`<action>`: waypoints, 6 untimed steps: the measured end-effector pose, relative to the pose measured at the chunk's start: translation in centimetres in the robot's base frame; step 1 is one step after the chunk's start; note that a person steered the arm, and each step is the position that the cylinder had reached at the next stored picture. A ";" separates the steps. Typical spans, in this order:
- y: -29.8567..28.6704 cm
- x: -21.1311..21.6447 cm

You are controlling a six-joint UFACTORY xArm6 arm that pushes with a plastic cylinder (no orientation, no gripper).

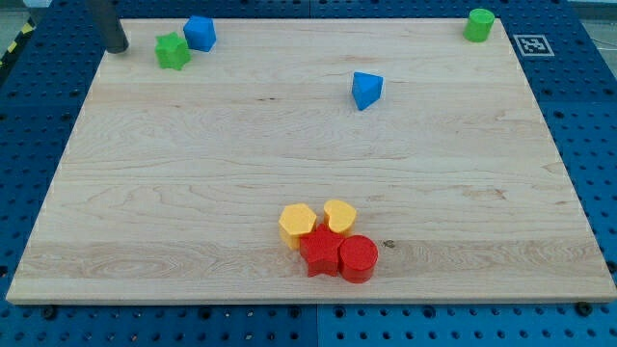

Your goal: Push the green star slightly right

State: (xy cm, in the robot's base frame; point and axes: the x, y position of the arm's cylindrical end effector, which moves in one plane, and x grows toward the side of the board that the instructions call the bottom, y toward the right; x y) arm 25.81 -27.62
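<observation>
The green star (173, 51) lies near the board's top left corner. A blue block (201, 33) sits just to its upper right, close to or touching it. My tip (117, 48) is the lower end of the dark rod at the view's top left. It stands a short way left of the green star, with a gap between them.
A blue triangular block (366, 90) lies right of centre near the top. A green cylinder (479, 24) stands at the top right corner. At the bottom centre cluster a yellow hexagon (298, 225), a yellow heart (339, 216), a red star (319, 254) and a red cylinder (359, 258).
</observation>
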 end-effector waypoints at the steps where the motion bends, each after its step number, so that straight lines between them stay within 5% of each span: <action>1: 1.2 0.7; 6: 4.6 1.5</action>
